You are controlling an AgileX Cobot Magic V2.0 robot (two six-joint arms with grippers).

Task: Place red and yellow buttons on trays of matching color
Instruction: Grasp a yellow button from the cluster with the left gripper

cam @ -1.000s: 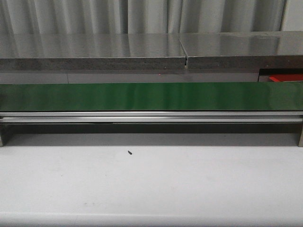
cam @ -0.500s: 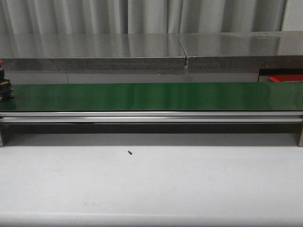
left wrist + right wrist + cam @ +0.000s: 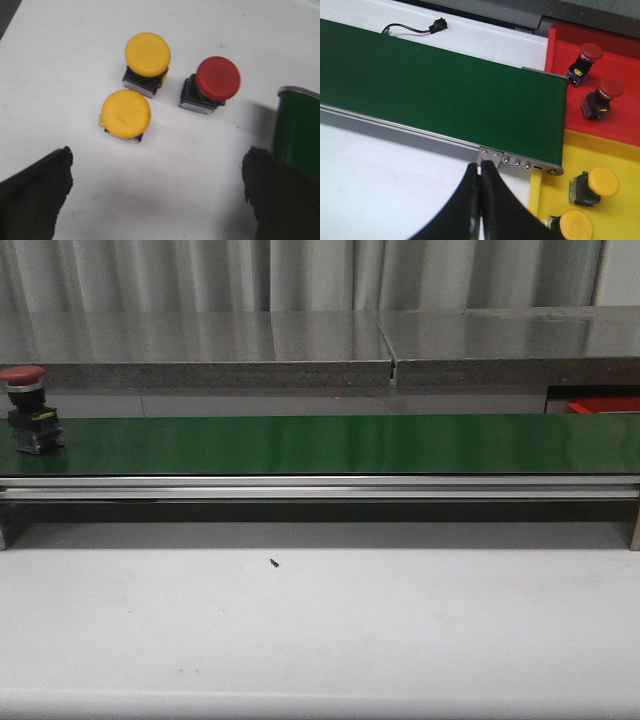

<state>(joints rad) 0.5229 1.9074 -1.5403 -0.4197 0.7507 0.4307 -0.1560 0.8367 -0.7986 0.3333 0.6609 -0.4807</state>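
A red button (image 3: 27, 408) has ridden onto the belt's (image 3: 320, 444) left end. Left claw (image 3: 155, 192) hangs spread over the table (image 3: 60, 60); right claw (image 3: 480, 172) hangs pinched closed, empty.

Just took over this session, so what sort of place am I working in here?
Probably a lab sorting bench mocked up as a small production line: a green conveyor belt crosses a white table, a red button stands on the belt's left end, and a red tray and yellow tray already holding buttons sit at its other end.
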